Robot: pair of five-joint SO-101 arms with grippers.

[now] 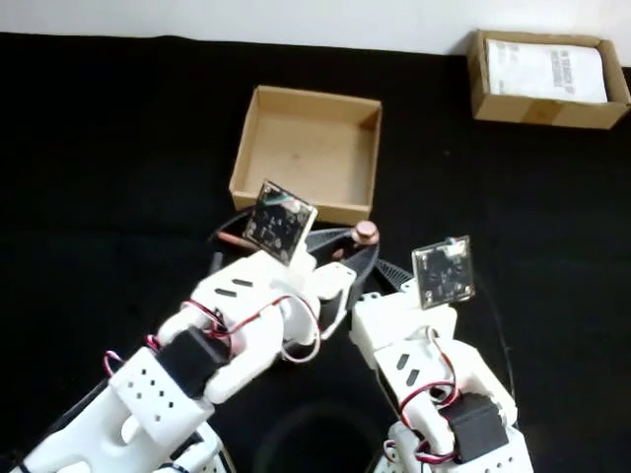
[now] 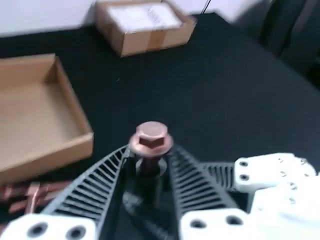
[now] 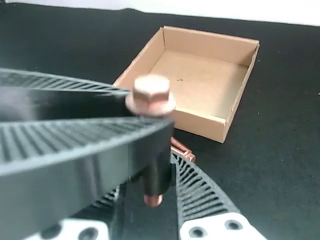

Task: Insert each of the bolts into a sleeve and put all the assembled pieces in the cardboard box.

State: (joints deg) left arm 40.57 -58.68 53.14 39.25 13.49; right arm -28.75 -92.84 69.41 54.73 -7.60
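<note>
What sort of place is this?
Probably a robotics lab or hobby workbench: two small white robot arms at a black-covered table, with an open cardboard box and a copper-coloured bolt.

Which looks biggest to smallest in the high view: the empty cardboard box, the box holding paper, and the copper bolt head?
Largest: the empty cardboard box.
Next: the box holding paper, though farther off.
Smallest by far: the copper bolt head.
</note>
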